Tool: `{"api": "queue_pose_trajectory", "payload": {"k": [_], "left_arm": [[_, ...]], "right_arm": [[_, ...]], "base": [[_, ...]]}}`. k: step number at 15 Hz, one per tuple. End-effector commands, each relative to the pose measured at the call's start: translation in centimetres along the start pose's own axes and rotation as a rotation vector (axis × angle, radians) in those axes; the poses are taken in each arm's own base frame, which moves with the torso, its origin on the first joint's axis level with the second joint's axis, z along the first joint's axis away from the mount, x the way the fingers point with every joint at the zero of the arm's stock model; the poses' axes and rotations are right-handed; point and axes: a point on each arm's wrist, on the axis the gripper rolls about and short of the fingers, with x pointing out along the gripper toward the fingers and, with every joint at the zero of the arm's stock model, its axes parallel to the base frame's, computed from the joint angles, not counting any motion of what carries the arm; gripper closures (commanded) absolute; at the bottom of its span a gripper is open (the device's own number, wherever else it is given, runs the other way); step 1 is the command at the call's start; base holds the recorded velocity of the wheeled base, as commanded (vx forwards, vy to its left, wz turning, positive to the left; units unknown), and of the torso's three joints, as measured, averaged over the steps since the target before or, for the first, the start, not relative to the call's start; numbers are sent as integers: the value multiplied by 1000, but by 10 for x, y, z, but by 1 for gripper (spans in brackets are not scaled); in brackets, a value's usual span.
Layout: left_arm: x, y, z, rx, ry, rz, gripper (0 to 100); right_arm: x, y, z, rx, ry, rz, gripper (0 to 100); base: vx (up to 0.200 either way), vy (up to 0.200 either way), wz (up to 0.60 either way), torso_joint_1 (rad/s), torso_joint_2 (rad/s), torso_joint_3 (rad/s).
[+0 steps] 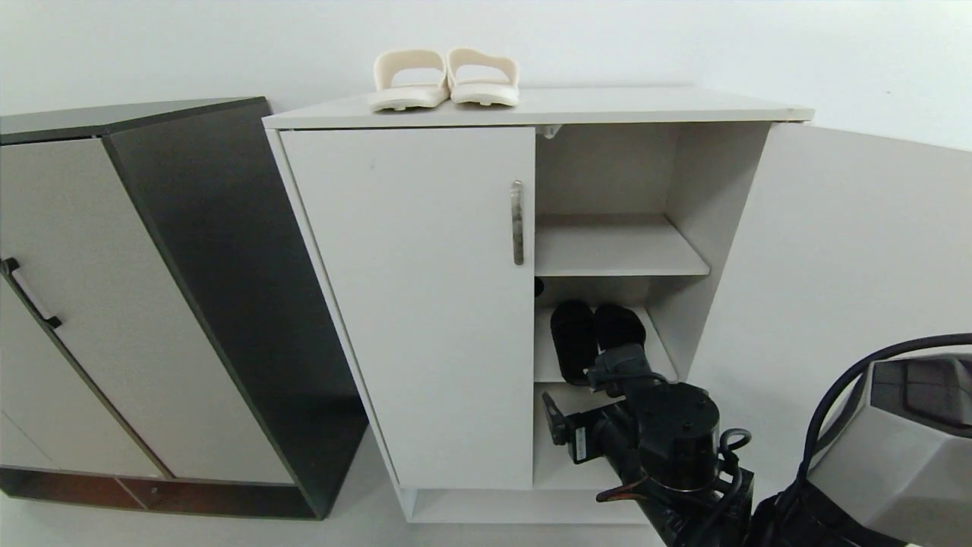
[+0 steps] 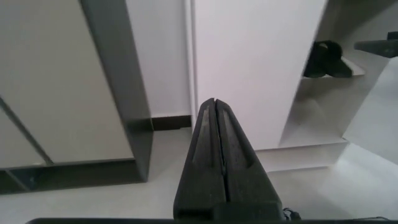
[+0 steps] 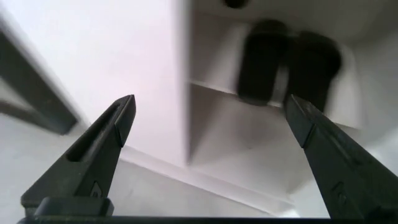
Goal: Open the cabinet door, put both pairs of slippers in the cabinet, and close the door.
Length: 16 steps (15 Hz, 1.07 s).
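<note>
A pair of black slippers (image 1: 596,334) lies on the middle shelf in the open right half of the white cabinet (image 1: 531,115). They also show in the right wrist view (image 3: 286,59) and the left wrist view (image 2: 326,58). A pair of beige slippers (image 1: 446,78) sits on the cabinet top. My right gripper (image 1: 611,366) (image 3: 211,106) is open just in front of the black slippers, not touching them. My left gripper (image 2: 215,106) is shut and empty, low near the floor, facing the closed left door (image 1: 414,304).
The closed left door has a metal handle (image 1: 517,222) at its right edge. A dark grey cabinet (image 1: 197,266) stands close on the left. The upper shelf (image 1: 615,247) and the bottom compartment (image 1: 554,463) hold nothing. There is bare floor to the right.
</note>
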Motion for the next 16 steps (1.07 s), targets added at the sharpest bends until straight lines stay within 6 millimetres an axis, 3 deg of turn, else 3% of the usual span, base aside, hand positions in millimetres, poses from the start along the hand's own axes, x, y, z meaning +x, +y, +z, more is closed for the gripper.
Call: {"api": "queue_pose_trajectory", "payload": {"k": [1, 9, 16], "left_arm": [[0, 0, 0, 0, 2, 0, 100], [0, 0, 0, 0, 2, 0, 100], [0, 0, 0, -2, 2, 0, 100]], "right_arm": [[0, 0, -1, -2, 2, 1, 0], [3, -4, -19, -78, -59, 10, 0], [3, -11, -22, -89, -75, 21, 0]], "base": [[0, 200, 0, -2, -7, 2], [0, 200, 0, 1, 2, 3], [0, 0, 0, 0, 0, 0]]}}
